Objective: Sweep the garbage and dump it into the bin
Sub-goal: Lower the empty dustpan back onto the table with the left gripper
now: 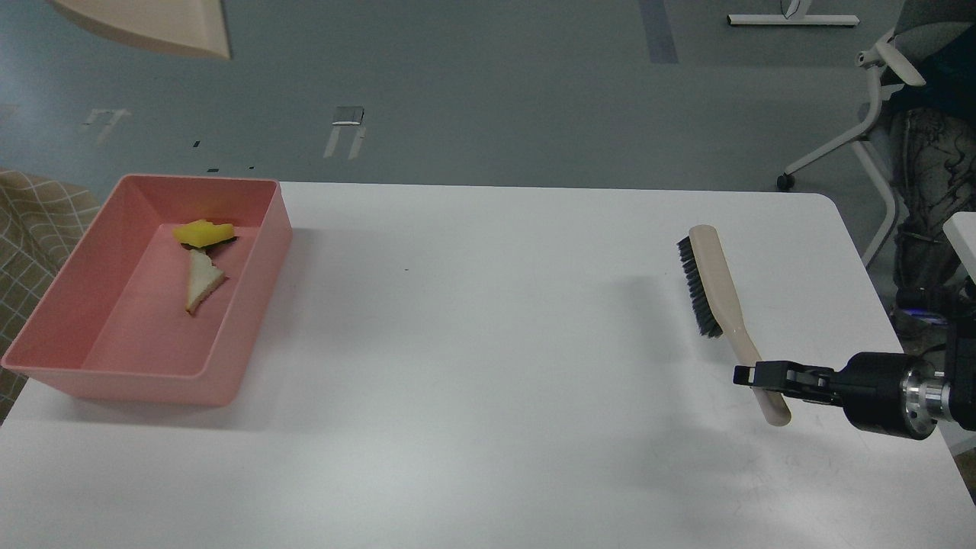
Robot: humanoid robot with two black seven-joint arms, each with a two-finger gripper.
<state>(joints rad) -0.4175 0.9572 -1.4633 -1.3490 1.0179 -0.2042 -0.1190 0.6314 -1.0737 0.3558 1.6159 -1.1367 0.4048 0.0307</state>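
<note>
The salmon-pink bin (252,305) stands at the table's left end. Both pieces of garbage lie inside it near the far right wall: the yellow chunk (200,232) and, just in front of it, the pale wedge-shaped strip (202,280). The beige dustpan (152,27) hangs high at the top left edge, only its lower part showing; whatever holds it is out of view. My right gripper (747,375) comes in from the right and is shut on the handle of the beige black-bristled brush (717,282), near the handle's end. My left gripper is out of view.
The white table (488,366) has a rounded far-right corner. An office chair (877,114) stands on the floor beyond it. A checked beige cloth (38,213) shows at the left, beside the bin.
</note>
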